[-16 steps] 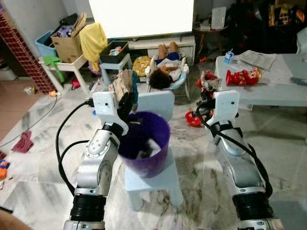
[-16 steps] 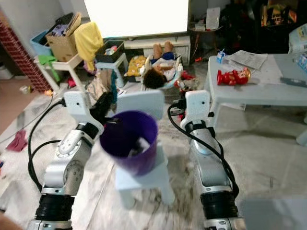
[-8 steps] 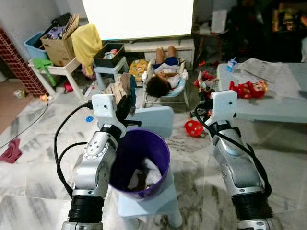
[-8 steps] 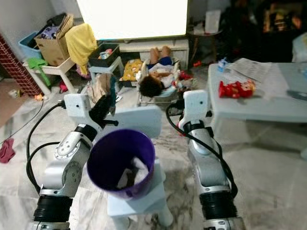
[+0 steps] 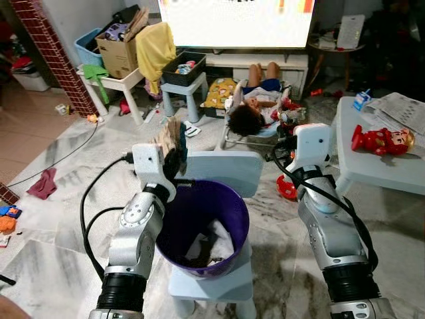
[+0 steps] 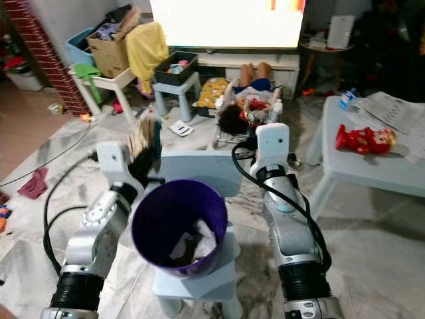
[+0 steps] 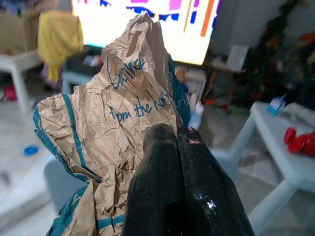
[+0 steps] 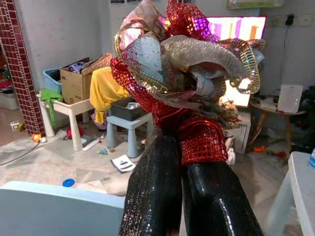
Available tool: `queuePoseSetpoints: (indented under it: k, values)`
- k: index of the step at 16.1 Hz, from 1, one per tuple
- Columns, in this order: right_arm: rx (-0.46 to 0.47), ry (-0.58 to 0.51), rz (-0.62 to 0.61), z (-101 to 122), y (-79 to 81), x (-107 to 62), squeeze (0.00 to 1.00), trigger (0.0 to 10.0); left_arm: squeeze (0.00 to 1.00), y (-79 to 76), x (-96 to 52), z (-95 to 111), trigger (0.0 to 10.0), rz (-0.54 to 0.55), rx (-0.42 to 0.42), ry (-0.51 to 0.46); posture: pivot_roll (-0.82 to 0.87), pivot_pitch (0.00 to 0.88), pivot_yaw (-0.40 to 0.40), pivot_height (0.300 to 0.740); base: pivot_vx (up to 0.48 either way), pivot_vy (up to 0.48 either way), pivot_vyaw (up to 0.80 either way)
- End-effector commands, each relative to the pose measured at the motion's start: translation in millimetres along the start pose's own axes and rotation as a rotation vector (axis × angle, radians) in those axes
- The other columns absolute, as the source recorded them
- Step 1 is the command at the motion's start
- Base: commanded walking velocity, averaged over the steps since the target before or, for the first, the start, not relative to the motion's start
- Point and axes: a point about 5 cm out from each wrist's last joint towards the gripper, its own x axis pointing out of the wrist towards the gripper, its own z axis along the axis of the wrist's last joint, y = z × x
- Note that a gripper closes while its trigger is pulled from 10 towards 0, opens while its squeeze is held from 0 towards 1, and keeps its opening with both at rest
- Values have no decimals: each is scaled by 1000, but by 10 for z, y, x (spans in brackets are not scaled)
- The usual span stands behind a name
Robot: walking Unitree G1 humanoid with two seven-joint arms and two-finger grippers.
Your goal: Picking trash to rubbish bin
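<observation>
Purple bin [image 5: 202, 229] sits on a small pale-blue chair [image 5: 226, 174] directly before the robot, on marble floor [image 5: 60, 199]; white and dark scraps already lie at its bottom. Left gripper [image 7: 178, 142] raised just beyond the bin's far-left rim, fingers pressed together on a crumpled brown paper [image 7: 115, 113] with teal stripes and blue handwriting; the paper stands up above the fingertips. In the left eye view the same paper [image 5: 172, 137] shows above the left wrist, near the chair back's left corner. Right gripper [image 8: 178, 147] raised to the right of the chair back, fingers closed on a red-and-gold mesh ribbon [image 8: 182, 64], a bunched bow of glittery netting. Ribbon [image 6: 255, 107] also shows in the right eye view, above the right wrist. Beyond the chair, a child [image 5: 249, 113] lies in a baby rocker. Far left: white side table [image 5: 116, 83] carrying a cardboard box [image 5: 119, 53] and a yellow cloth [image 5: 156, 46]. Bright screen [image 5: 236, 20] along the far wall. To the right, a pale table [image 5: 372, 166] with a red toy [image 5: 382, 139] and a newspaper [image 5: 402, 109]. Red rag [image 5: 43, 184] on the floor, far left.
</observation>
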Motion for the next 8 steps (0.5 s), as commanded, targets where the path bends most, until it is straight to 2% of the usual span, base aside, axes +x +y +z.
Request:
queuePoseSetpoints:
  k: [1, 2, 3, 4, 5, 8]
  values:
    - [-2, -14, -9, 34, -27, 6, 0, 0, 0, 52, -13, -90, 0, 26, 17, 54, -9, 47, 65, 740, 0, 0, 0]
    - [-3, -15, -8, 38, -29, 4, 0, 0, 0, 127, -43, -234, 0, 55, -9, 127, -12, 44, 63, 740, 0, 0, 0]
    - [-4, -14, -8, 33, -30, 0, 0, 0, 0, 170, -62, -337, 2784, 67, -32, 177, -12, 44, 63, 740, 0, 0, 0]
    - [-5, -12, -8, 30, -30, -4, 0, 0, 804, 205, -75, -414, 7686, 76, -63, 213, -15, 43, 64, 740, 0, 0, 0]
    - [-5, -12, -7, 34, -26, -6, 0, 0, 1000, 234, -82, -464, 10000, 85, -98, 226, -20, 45, 65, 740, 0, 0, 0]
    - [-7, -12, -13, 27, -43, -31, 0, 0, 1000, 270, -98, -549, 10000, 94, -108, 262, -25, 45, 70, 740, 0, 0, 0]
